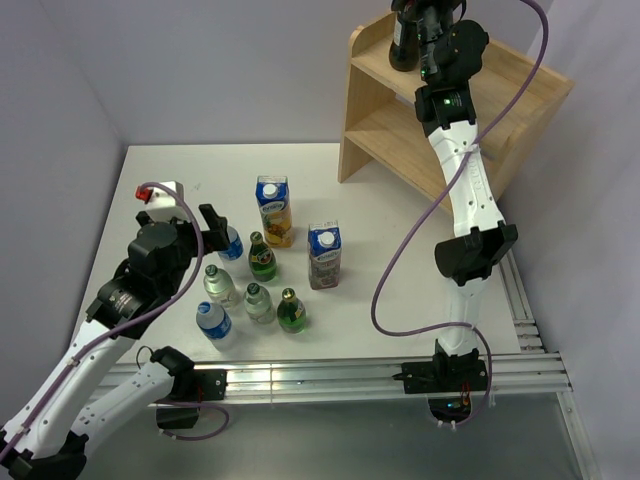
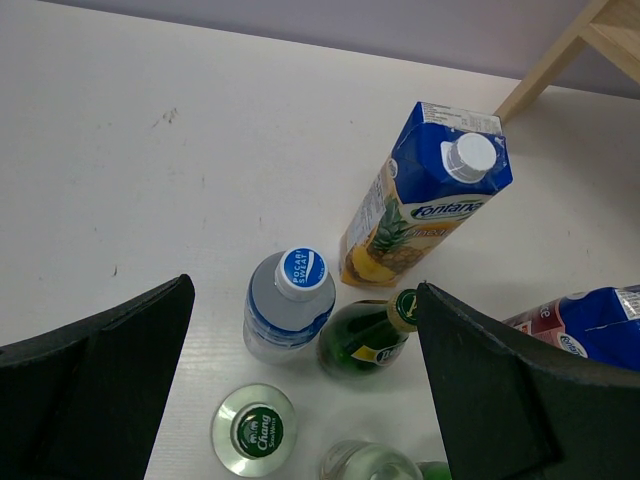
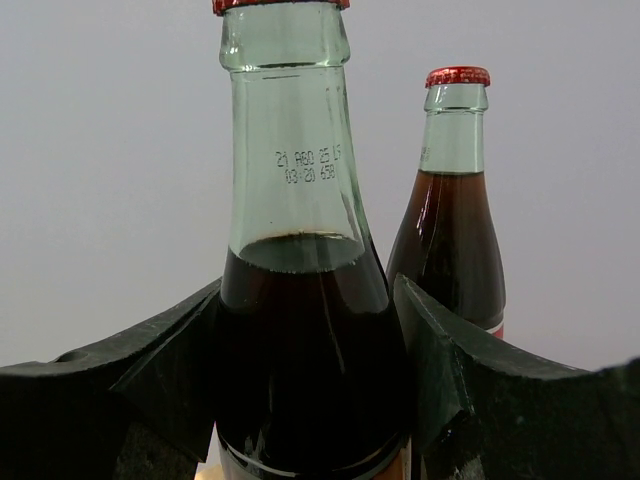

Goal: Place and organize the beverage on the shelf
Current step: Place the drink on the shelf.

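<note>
My right gripper [image 3: 305,300] is shut on a red-capped dark cola bottle [image 3: 300,330], its fingers pressed against both sides of the shoulder. A second cola bottle [image 3: 455,230] stands just behind it to the right. In the top view this gripper [image 1: 432,25] is at the top tier of the wooden shelf [image 1: 520,95], with a dark bottle [image 1: 403,40] beside it. My left gripper [image 2: 305,290] is open and empty above a blue-capped water bottle [image 2: 290,305] and a green bottle [image 2: 368,335]. In the top view the left gripper [image 1: 218,228] is at the left of the group of drinks.
On the table stand two blue-topped juice cartons [image 1: 273,208] [image 1: 324,254], two green bottles [image 1: 262,257] [image 1: 291,311], clear bottles [image 1: 217,285] [image 1: 259,302] and two water bottles [image 1: 215,325]. A green-capped soda bottle [image 2: 253,430] stands below the left jaws. The shelf's lower tier [image 1: 400,140] shows bare wood.
</note>
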Robot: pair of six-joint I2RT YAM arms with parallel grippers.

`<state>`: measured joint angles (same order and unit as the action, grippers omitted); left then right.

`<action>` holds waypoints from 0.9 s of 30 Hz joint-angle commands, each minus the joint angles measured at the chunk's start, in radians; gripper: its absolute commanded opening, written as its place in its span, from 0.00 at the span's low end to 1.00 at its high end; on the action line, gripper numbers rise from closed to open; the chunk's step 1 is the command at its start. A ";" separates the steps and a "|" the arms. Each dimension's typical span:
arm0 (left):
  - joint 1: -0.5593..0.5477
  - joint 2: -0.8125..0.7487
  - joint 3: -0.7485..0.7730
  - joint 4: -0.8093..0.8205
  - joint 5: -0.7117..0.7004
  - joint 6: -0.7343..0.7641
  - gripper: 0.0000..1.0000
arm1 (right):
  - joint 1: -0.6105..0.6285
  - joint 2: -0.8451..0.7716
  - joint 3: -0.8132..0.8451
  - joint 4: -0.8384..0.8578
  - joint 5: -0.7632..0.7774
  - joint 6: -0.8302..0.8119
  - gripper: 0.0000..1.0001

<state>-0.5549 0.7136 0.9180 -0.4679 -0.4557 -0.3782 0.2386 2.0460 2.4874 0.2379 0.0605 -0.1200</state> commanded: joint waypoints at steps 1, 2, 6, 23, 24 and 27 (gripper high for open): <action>0.006 0.003 0.009 0.034 0.020 0.015 1.00 | 0.011 0.114 -0.071 -0.285 -0.014 0.086 0.36; 0.004 0.001 0.009 0.035 0.020 0.015 0.99 | 0.010 0.114 -0.074 -0.285 -0.016 0.088 0.37; 0.006 0.001 0.009 0.035 0.020 0.016 0.99 | 0.007 0.114 -0.094 -0.270 -0.028 0.088 0.43; 0.007 0.004 0.004 0.040 0.029 0.021 1.00 | -0.010 0.144 -0.099 -0.256 -0.053 0.115 0.56; 0.007 0.006 0.004 0.040 0.029 0.022 0.99 | -0.012 0.146 -0.099 -0.255 -0.056 0.117 0.56; 0.009 0.007 0.002 0.040 0.029 0.022 0.99 | -0.013 0.155 -0.091 -0.253 -0.056 0.115 0.54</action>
<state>-0.5529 0.7181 0.9180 -0.4679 -0.4408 -0.3748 0.2176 2.0609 2.4744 0.2775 0.0139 -0.0750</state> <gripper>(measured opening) 0.995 0.684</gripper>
